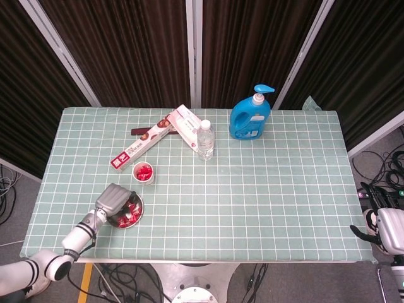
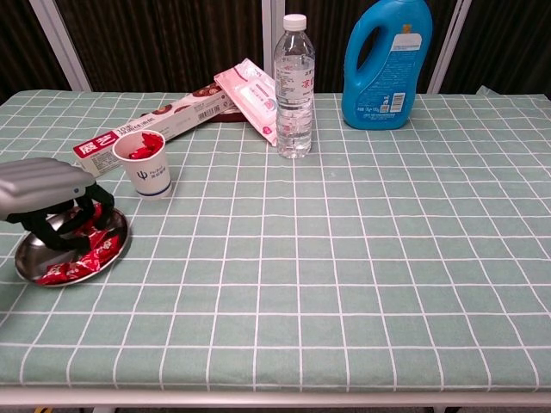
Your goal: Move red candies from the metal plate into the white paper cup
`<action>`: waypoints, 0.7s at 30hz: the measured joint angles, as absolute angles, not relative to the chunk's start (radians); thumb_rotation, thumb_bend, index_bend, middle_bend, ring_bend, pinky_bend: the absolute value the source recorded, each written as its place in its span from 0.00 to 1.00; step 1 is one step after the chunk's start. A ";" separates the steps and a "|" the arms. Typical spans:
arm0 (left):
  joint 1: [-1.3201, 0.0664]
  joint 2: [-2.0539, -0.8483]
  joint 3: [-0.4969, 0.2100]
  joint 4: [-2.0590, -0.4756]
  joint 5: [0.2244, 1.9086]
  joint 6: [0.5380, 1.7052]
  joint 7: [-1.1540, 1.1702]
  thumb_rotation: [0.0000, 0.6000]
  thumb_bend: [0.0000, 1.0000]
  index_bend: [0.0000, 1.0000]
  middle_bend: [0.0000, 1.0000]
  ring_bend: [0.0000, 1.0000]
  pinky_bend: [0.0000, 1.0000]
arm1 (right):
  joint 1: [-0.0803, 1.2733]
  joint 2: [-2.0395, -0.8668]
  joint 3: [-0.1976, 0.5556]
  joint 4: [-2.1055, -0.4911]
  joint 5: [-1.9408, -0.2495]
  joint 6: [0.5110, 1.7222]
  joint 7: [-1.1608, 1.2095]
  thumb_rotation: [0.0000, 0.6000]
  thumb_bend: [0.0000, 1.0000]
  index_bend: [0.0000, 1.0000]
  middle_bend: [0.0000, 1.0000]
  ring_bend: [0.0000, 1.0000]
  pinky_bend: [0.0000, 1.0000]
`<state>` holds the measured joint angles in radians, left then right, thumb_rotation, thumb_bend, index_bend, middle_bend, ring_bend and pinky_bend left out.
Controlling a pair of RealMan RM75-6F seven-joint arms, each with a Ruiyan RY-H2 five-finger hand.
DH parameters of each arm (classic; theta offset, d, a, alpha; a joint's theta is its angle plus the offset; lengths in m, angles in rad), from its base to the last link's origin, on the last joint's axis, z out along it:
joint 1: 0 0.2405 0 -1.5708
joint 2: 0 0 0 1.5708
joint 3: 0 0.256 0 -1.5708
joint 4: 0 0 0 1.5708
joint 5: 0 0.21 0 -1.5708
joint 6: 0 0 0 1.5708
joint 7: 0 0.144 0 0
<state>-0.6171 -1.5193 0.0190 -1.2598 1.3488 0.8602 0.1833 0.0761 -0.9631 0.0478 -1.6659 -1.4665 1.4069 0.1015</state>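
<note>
Two hands belong to this rig, but only one is at work. Across the checked green table [image 1: 265, 189] the bulky things stand far off: a blue detergent jug [image 2: 386, 64], a clear water bottle [image 2: 294, 86], a long box [image 2: 159, 123] and a pink packet [image 2: 254, 96] leaning beside it. Near the left edge sits the metal plate [image 2: 34, 256], with the white paper cup [image 2: 151, 175] just beyond it, already showing red at its mouth.

Over the plate hangs the left hand [image 2: 50, 200], dark fingers [image 2: 82, 222] curled down among the red candies [image 2: 73, 262]. Whether one is actually pinched I cannot tell; the fingertips are buried in wrappers. The right hand [image 1: 386, 230] hangs off the table's right end, only partly in view, its fingers not readable.

Those candies look small and light, wrapped in glossy film that will likely slide on steel and crinkle under pressure. My guess is the body of a single piece, gripped across its middle rather than by a twisted wrapper end, gives the surest hold.
</note>
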 measured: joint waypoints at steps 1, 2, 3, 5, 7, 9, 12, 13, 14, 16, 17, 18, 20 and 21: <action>-0.614 -1.520 0.017 -1.259 1.352 0.869 0.174 1.00 0.39 0.60 0.84 0.99 1.00 | 0.076 -0.963 0.048 -1.666 -1.467 1.407 0.102 1.00 0.09 0.02 0.14 0.09 0.43; -0.611 -1.519 0.016 -1.260 1.356 0.877 0.165 1.00 0.39 0.61 0.85 0.99 1.00 | 0.076 -0.963 0.048 -1.666 -1.468 1.407 0.103 1.00 0.09 0.02 0.14 0.09 0.43; -0.609 -1.516 0.015 -1.263 1.359 0.887 0.156 1.00 0.39 0.61 0.85 0.99 1.00 | 0.077 -0.963 0.048 -1.666 -1.468 1.407 0.103 1.00 0.09 0.02 0.14 0.09 0.43; -0.602 -1.503 0.009 -1.277 1.367 0.911 0.141 1.00 0.39 0.61 0.85 0.99 1.00 | 0.077 -0.963 0.048 -1.665 -1.469 1.406 0.104 1.00 0.09 0.02 0.14 0.09 0.43; -0.596 -1.482 0.001 -1.302 1.373 0.935 0.131 1.00 0.39 0.61 0.85 0.99 1.00 | 0.077 -0.963 0.048 -1.663 -1.470 1.407 0.106 1.00 0.09 0.02 0.14 0.09 0.43; -0.593 -1.460 -0.010 -1.330 1.376 0.954 0.120 1.00 0.39 0.61 0.85 0.99 1.00 | 0.077 -0.964 0.048 -1.659 -1.470 1.407 0.109 1.00 0.09 0.02 0.14 0.09 0.43; -0.595 -1.420 -0.043 -1.373 1.374 0.974 0.096 1.00 0.39 0.61 0.85 0.99 1.00 | 0.075 -0.965 0.047 -1.655 -1.469 1.407 0.113 1.00 0.09 0.02 0.14 0.09 0.43; -0.600 -1.410 -0.060 -1.383 1.371 0.977 0.091 1.00 0.38 0.61 0.85 0.99 1.00 | 0.075 -0.965 0.047 -1.654 -1.469 1.407 0.114 1.00 0.09 0.02 0.14 0.09 0.43; -0.606 -1.406 -0.073 -1.389 1.367 0.978 0.088 1.00 0.38 0.60 0.85 0.99 1.00 | 0.075 -0.966 0.047 -1.652 -1.469 1.407 0.116 1.00 0.09 0.02 0.14 0.09 0.43; -0.625 -1.401 -0.105 -1.396 1.348 0.973 0.088 1.00 0.38 0.60 0.85 0.99 1.00 | 0.075 -0.967 0.047 -1.650 -1.468 1.407 0.119 1.00 0.09 0.02 0.14 0.09 0.43; -0.635 -1.401 -0.116 -1.397 1.337 0.966 0.090 1.00 0.38 0.60 0.85 0.99 1.00 | 0.075 -0.967 0.047 -1.649 -1.468 1.408 0.121 1.00 0.09 0.02 0.14 0.09 0.43; -0.646 -1.401 -0.128 -1.397 1.325 0.956 0.093 1.00 0.38 0.60 0.85 0.99 1.00 | 0.075 -0.968 0.048 -1.647 -1.468 1.407 0.122 1.00 0.09 0.02 0.14 0.09 0.43; -0.674 -1.405 -0.152 -1.396 1.298 0.931 0.105 1.00 0.38 0.60 0.85 0.99 1.00 | 0.075 -0.968 0.048 -1.645 -1.466 1.406 0.124 1.00 0.09 0.02 0.14 0.09 0.43; -0.684 -1.408 -0.160 -1.394 1.288 0.921 0.113 1.00 0.38 0.60 0.85 0.99 1.00 | 0.075 -0.969 0.049 -1.644 -1.465 1.405 0.125 1.00 0.09 0.02 0.14 0.09 0.43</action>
<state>-0.6844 -1.4082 -0.1598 -1.3943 1.2878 0.9213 0.1131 0.0753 -0.9687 0.0485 -1.6438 -1.4652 1.4052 0.1247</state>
